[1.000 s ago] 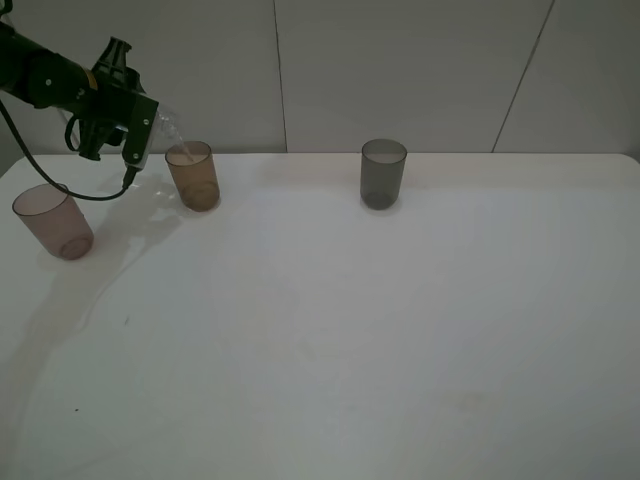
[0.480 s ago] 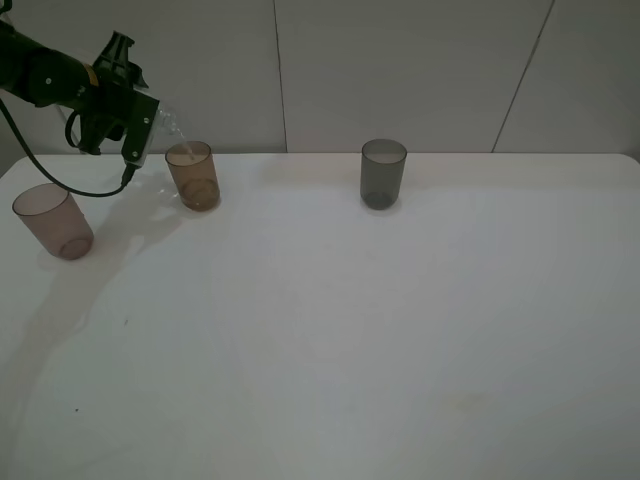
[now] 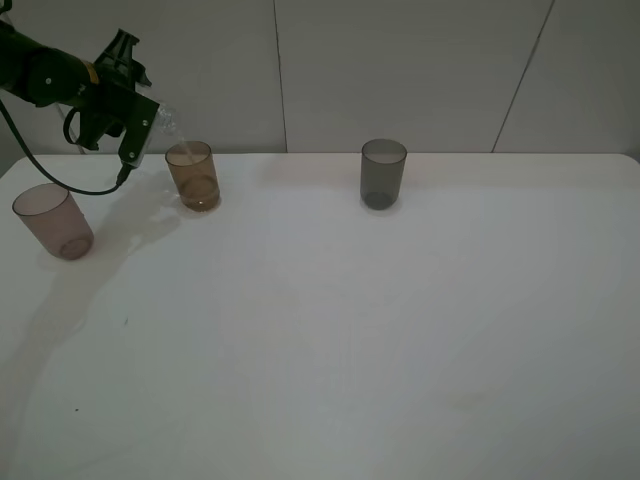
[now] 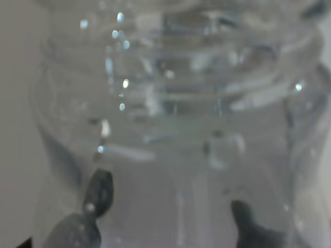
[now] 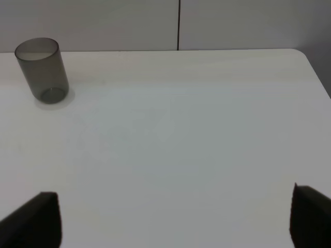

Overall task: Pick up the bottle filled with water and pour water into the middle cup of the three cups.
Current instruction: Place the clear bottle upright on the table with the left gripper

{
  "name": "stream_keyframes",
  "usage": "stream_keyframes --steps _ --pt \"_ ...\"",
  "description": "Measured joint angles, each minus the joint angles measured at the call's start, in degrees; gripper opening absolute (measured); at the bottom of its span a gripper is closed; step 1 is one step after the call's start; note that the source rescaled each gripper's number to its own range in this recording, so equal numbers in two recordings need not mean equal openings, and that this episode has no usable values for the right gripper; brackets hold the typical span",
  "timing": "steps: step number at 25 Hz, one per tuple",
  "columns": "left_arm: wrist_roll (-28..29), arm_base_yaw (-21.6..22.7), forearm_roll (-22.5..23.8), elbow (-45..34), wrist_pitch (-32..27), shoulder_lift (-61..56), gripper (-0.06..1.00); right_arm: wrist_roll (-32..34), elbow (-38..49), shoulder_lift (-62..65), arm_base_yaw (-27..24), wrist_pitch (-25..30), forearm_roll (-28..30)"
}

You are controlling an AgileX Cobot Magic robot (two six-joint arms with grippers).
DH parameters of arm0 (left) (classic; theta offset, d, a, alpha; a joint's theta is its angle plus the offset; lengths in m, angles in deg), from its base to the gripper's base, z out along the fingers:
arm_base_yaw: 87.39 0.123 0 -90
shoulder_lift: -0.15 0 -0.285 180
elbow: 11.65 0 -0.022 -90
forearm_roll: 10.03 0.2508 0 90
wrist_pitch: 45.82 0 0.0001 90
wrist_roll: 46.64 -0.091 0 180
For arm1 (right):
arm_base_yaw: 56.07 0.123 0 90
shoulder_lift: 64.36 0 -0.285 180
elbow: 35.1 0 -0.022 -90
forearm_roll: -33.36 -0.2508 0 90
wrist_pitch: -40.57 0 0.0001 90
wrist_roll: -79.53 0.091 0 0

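The fingers [image 4: 90, 217] of the left gripper [image 3: 148, 125] are clamping the clear plastic bottle [image 3: 166, 121], holding it tilted, neck down, just above the amber middle cup [image 3: 193, 176]. That cup is standing between the pinkish cup [image 3: 53, 221] and the dark grey cup [image 3: 383, 174]. The right gripper [image 5: 170, 222] is hanging with its fingers wide apart.
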Motion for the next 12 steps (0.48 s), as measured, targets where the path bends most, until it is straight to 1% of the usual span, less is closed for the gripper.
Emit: stream_keyframes --steps 12 --pt "-0.5 0.0 0.0 0.0 2.0 0.0 0.01 0.0 0.0 0.0 0.0 0.0 0.0"
